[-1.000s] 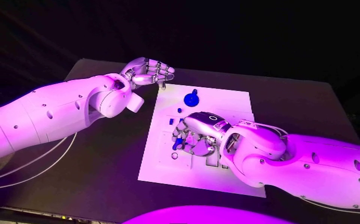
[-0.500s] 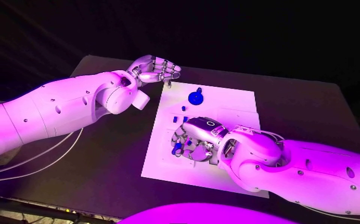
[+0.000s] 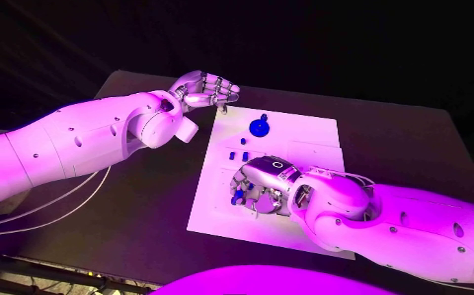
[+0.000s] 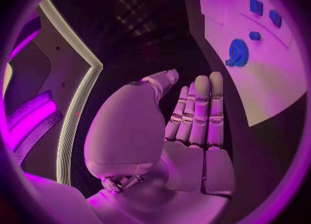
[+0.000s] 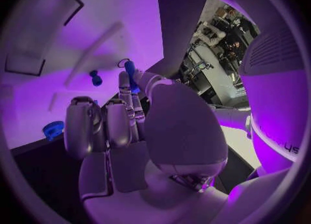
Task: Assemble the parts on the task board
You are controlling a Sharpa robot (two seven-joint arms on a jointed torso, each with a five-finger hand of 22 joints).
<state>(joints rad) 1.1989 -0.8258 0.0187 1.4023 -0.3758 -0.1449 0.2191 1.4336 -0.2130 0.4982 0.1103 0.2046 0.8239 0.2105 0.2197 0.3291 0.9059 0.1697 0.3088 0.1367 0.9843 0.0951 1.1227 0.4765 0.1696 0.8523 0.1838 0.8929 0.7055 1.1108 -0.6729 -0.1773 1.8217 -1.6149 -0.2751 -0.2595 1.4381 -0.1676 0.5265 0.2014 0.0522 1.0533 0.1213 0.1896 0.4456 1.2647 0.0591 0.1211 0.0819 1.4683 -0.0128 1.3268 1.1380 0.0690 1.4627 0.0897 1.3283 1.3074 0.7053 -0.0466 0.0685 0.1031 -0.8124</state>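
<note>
The white task board lies in the middle of the black table. My right hand hovers low over its near left part. Its thumb and a finger pinch a small blue peg, which also shows under the hand as a blue peg. A blue gear stands on the board's far part, seen again as the gear and the gear. Small blue pieces sit between the gear and my right hand. My left hand hangs by the board's far left corner, fingers curled in, holding nothing.
Bare black table lies left of the board and more table to its right. White cables run under my left arm near the table's left edge. A recessed rectangle marks the board ahead of my right hand.
The camera has shifted a little. My right hand stays low over the board with the blue peg, and my left hand stays at the far left corner.
</note>
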